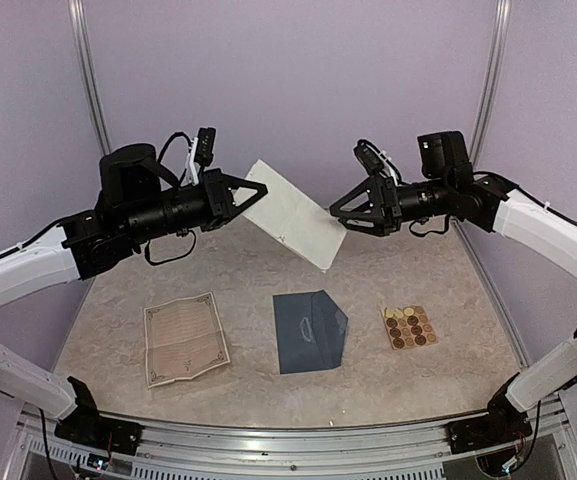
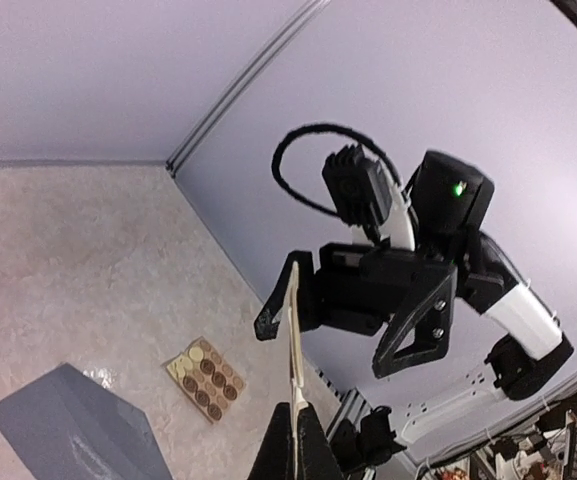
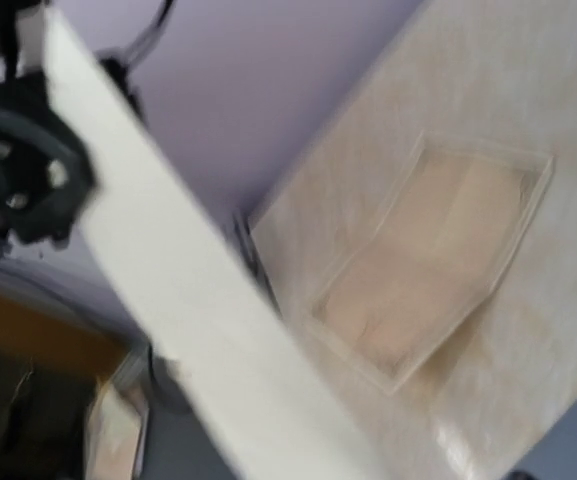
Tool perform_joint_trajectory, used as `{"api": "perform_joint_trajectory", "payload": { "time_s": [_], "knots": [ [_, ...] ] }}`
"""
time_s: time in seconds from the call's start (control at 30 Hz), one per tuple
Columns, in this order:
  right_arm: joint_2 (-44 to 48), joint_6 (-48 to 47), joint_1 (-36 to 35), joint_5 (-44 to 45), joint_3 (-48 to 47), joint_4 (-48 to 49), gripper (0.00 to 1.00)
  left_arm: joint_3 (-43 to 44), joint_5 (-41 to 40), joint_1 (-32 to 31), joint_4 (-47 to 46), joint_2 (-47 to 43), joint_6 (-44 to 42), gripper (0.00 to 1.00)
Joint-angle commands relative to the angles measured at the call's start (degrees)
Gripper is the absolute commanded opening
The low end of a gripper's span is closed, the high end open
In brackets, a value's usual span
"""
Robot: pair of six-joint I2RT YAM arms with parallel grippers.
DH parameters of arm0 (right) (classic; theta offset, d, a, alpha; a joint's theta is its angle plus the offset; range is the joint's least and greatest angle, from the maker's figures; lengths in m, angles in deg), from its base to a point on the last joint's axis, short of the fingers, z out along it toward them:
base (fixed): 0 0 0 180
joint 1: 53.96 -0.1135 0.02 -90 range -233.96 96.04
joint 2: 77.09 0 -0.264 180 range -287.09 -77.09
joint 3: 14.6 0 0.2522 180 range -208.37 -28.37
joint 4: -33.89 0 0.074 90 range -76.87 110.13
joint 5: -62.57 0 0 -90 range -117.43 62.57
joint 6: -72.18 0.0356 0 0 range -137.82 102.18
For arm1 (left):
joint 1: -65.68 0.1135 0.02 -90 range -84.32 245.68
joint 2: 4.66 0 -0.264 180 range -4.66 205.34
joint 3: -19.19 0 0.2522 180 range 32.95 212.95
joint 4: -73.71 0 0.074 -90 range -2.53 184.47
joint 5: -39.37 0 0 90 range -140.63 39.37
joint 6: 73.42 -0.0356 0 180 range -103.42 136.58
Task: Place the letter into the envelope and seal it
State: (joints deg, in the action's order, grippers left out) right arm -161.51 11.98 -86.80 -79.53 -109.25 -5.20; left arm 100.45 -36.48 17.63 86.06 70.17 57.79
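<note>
1. The folded cream sheet (image 1: 293,215), judged to be the letter, is held in the air above the bench (image 1: 268,270). It is clamped at its upper-left edge by the left gripper (image 1: 258,190), whose jaws are pressed together on it.
2. The right gripper (image 1: 340,222) is seen with its jaws apart just beside the sheet's lower-right corner, and nothing is held in it.
3. Because the sheet is gripped at one end only, it could sag, swing or twist. It could also be knocked askew if it is brushed by the spread jaws.
4. The envelope (image 1: 308,330) lies flat and unrestrained at mid-bench, between a tan bordered sheet (image 1: 185,338) and the sticker sheet (image 1: 410,327). It could be pushed along the bench instead of being entered.
5. The envelope's long axis runs roughly near to far, slightly tilted. Its triangular flap appears folded out and points to the right, toward the stickers, so the mouth is judged to face right.
6. The cream sheet's long axis slopes from the left gripper down toward the right one. It is not lined up with that mouth, so a corner could be caught on the flap.
</note>
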Motion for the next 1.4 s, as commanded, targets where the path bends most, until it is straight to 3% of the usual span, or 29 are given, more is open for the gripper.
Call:
{"api": "perform_joint_trajectory", "payload": {
  "time_s": [0.0, 0.1, 0.27, 0.4, 0.5, 0.67, 0.7, 0.73, 0.87, 0.93, 1.13, 1.37],
  "knots": [
    [5.5, 18.8, -0.1, 9.0, 8.6, 23.4, 0.91, -2.8, -13.0, -1.3, -16.5, -4.7, 4.4, 0.00],
    [6.5, 24.4, -0.5, 8.8, 13.2, 31.5, 0.92, -4.7, -16.7, -2.8, -22.4, -5.8, 5.2, 0.00],
    [5.5, 23.2, -2.9, 6.8, 10.2, 33.4, 0.92, -3.7, -18.2, -5.1, -24.9, -4.5, 4.6, 0.00],
    [5.2, 23.6, -4.0, 5.1, 9.3, 36.8, 0.86, -3.3, -18.1, -6.2, -25.7, -3.2, 4.6, 0.00],
    [5.4, 24.0, -4.2, 4.9, 9.4, 37.9, 0.63, -3.3, -18.2, -6.4, -26.0, -2.5, 4.8, 0.00],
    [6.2, 24.1, -4.1, 6.1, 9.9, 38.2, 0.02, -3.1, -18.9, -6.5, -23.0, -2.1, 4.4, 0.00],
    [6.3, 23.3, -4.1, 6.6, 9.7, 36.6, 0.00, -2.7, -19.2, -6.4, -20.9, -2.1, 3.9, 0.02],
    [6.1, 21.9, -4.0, 7.6, 9.1, 34.1, 0.00, -2.3, -19.6, -6.4, -18.5, -2.2, 3.3, 0.10],
    [5.2, 13.0, -3.4, 10.6, 4.9, 19.9, 0.00, -0.4, -24.1, -5.3, -3.5, -4.1, 0.3, 0.57],
    [4.4, 7.1, -3.1, 12.8, 2.4, 11.5, 0.00, 0.3, -25.1, -3.4, 4.6, -6.0, -1.4, 0.71],
    [-1.2, -8.4, -3.3, 13.7, -5.7, -12.8, 0.00, 3.2, -19.5, 2.8, 19.7, -9.2, -8.9, 0.81],
    [-7.1, -16.5, -7.6, 9.3, -11.6, -24.7, 0.00, 11.8, -2.6, 2.8, 28.7, -1.6, -19.4, 0.76]
  ]
}}
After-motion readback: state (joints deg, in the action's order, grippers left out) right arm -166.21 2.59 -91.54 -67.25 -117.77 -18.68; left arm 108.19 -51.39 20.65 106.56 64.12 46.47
